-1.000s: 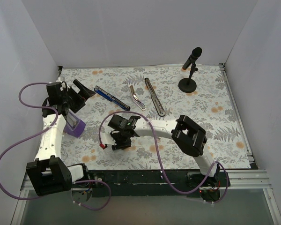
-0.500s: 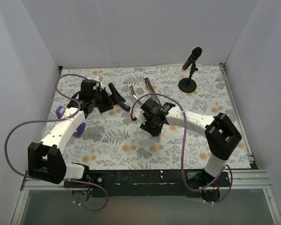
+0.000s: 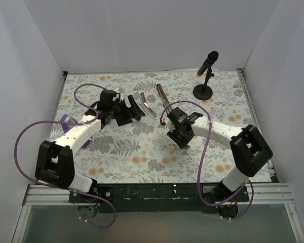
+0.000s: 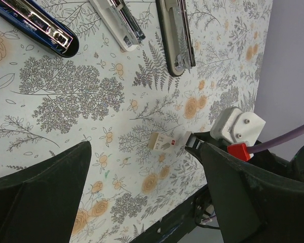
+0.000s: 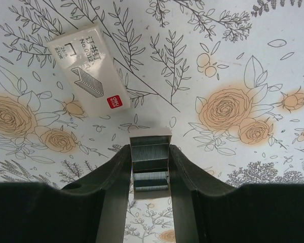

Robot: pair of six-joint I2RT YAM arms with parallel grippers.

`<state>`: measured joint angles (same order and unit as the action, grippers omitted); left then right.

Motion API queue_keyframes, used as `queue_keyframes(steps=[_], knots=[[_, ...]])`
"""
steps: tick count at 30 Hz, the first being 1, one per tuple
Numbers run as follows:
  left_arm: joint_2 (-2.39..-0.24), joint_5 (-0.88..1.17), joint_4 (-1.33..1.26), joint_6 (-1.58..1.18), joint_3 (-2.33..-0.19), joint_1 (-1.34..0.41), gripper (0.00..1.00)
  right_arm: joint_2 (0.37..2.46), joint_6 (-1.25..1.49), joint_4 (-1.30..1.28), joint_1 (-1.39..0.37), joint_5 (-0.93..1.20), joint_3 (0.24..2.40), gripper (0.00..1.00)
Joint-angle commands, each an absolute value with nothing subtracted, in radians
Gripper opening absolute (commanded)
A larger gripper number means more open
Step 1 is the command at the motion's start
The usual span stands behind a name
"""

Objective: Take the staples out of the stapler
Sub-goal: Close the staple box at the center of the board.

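Note:
The stapler lies in separate long parts at the back of the table. In the left wrist view I see its blue-and-black arm (image 4: 38, 25), silver staple channel (image 4: 119, 23) and black base (image 4: 175, 35). From above, the channel (image 3: 148, 106) and base (image 3: 161, 93) show, while the blue arm is hidden under my left gripper (image 3: 133, 108). That gripper (image 4: 142, 167) hovers open with nothing between its fingers. My right gripper (image 3: 182, 137) is shut on a small open tray of staples (image 5: 150, 164), held just above the table. The white staple-box sleeve (image 5: 88, 71) lies just ahead of it.
A black microphone on a round stand (image 3: 205, 76) is at the back right. A purple block (image 3: 66, 119) peeks out behind the left arm. Purple cables loop from both arms. White walls enclose the floral tabletop (image 3: 142, 162) on three sides.
My left arm swung right from the purple block to above the stapler's blue arm. My right arm moved right toward the table's middle, still gripping the staple tray.

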<state>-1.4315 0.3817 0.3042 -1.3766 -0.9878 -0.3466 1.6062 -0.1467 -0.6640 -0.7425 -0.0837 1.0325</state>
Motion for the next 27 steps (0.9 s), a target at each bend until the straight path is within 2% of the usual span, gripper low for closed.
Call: queue_keyframes(steps=[1, 15, 27], knots=[[-1.424, 0.380, 0.281, -1.381, -0.983, -0.350, 0.90, 1.634, -0.113, -0.661, -0.742, -0.097, 1.022, 0.41], [-1.402, 0.367, 0.342, -1.338, -0.930, -0.330, 0.91, 1.692, -0.161, -0.508, -0.772, 0.043, 1.017, 0.40], [-1.404, 0.477, 0.236, -1.387, -0.773, -0.336, 0.77, 1.709, -0.236, -0.417, -0.868, 0.092, 1.057, 0.42]])
